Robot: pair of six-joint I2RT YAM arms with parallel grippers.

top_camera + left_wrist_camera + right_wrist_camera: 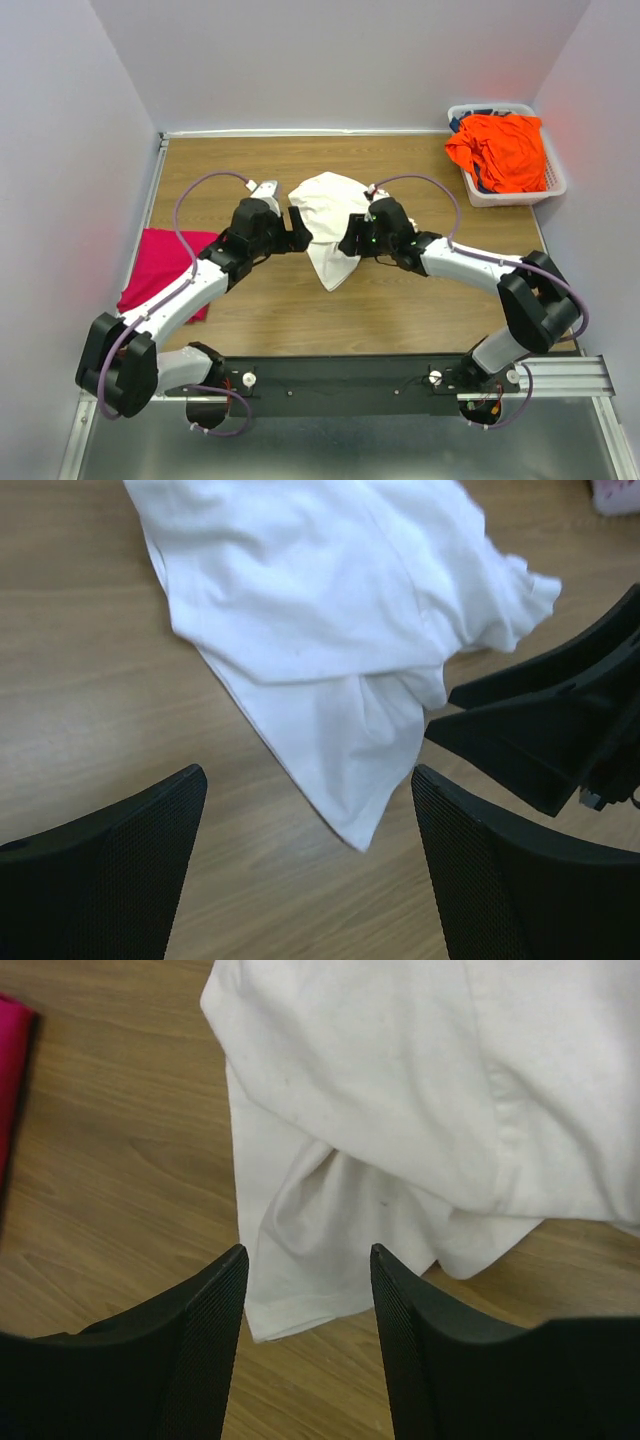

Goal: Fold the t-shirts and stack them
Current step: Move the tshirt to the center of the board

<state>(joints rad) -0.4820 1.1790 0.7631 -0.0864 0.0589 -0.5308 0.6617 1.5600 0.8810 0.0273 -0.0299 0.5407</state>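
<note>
A cream-white t-shirt (328,222) lies crumpled in the middle of the wooden table, one corner pointing toward the arms. My left gripper (298,232) hovers at its left edge, open, with that corner (365,815) below and between its fingers (308,780). My right gripper (352,238) is at the shirt's right edge, open over a hemmed flap (300,1300), gripping nothing (308,1255). The white shirt fills the upper part of both wrist views (320,610) (400,1090). A magenta-pink t-shirt (165,272) lies flat at the table's left edge. A bright orange t-shirt (500,150) is heaped in the basket.
The white lattice basket (512,196) stands at the back right corner. Grey walls close in the table on the left, back and right. The right gripper's fingers (530,720) show close by in the left wrist view. The pink shirt's edge (10,1060) shows in the right wrist view.
</note>
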